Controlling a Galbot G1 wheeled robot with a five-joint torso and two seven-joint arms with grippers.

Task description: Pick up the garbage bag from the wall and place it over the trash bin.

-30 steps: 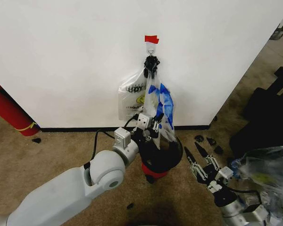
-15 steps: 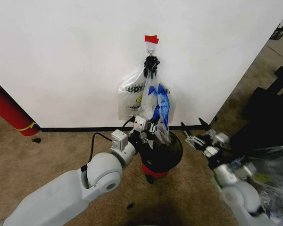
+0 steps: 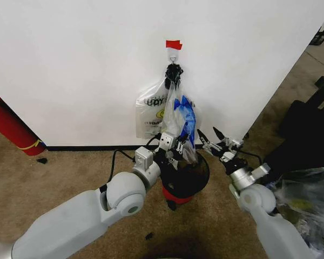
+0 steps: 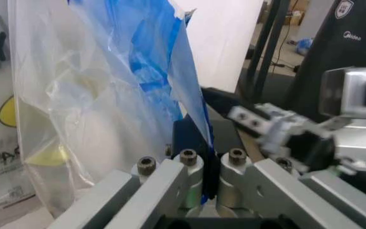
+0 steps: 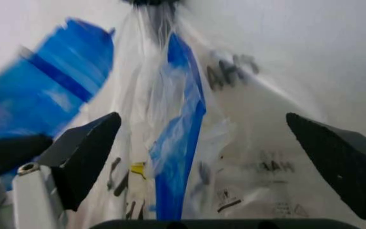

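The thin, crinkly, see-through plastic garbage bag with blue patches (image 3: pixel 182 120) is being hung from a small hook (image 3: pixel 173 56) under a strip of red tape (image 3: pixel 174 44) on the plain white wall (image 3: pixel 86 70). Its lower edge is being pinched between the closed jaws of the left gripper (image 3: pixel 176 148), just above the rim of the small round black mesh trash bin with a red base (image 3: pixel 197 181). In the left wrist view, blue film of the bag (image 4: pixel 170 86) is being clamped where the two fingers (image 4: pixel 189 186) meet. The inside of the bin is showing only dark. Behind the held bag, one whitish plastic bag with black lettering (image 3: pixel 149 110) is being hung from the same hook, so two bags are being counted on the wall. The right gripper (image 3: pixel 212 139) is being held just beside the blue-patched bag with its jaws spread wide apart. One red cylinder (image 3: pixel 8 127) is being leaned at the wall's far left.
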